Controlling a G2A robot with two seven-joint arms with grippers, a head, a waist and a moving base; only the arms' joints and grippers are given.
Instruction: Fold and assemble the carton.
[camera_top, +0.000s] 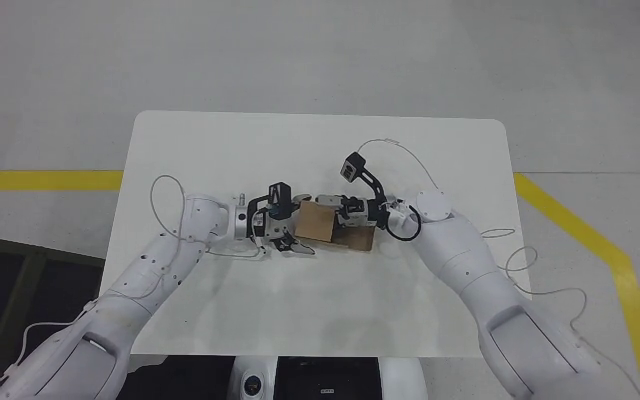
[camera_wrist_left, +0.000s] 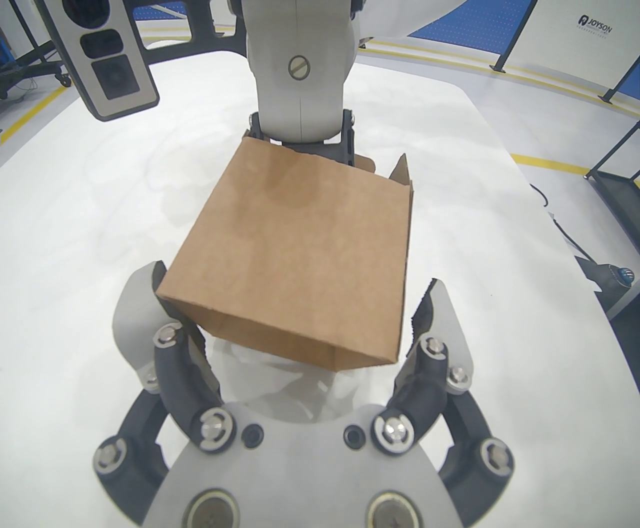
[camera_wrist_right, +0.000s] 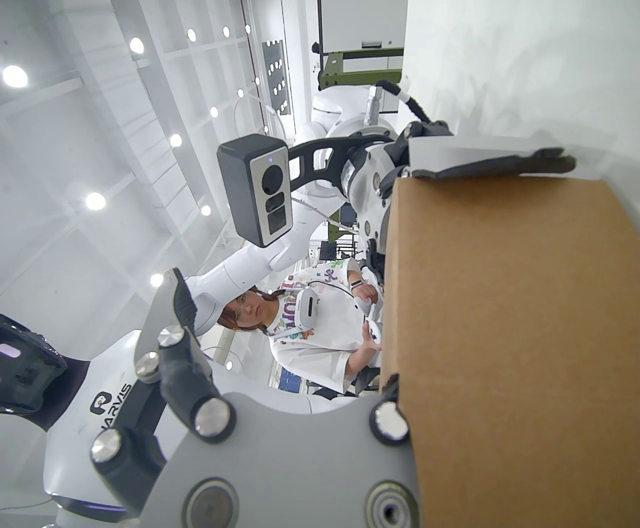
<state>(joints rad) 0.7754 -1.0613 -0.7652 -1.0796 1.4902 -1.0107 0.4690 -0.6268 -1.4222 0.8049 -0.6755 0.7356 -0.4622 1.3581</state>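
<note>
I see the carton (camera_top: 318, 222) at centre frame, mid-tabletop (camera_top: 420, 300). My left tool (camera_wrist_left: 292, 280) straddles one end, fingers spread wide. My right tool (camera_top: 346, 211) gapes open against the other end.

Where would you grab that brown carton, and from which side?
Likely by its two side edges at the open end, from the side of the left gripper. The carton is a shallow sleeve with its mouth facing that gripper, whose open fingers straddle its width; folded edges look stiffer than the broad top panel.

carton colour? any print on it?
Carton: plain brown, no print visible; best in left wrist view.
</note>
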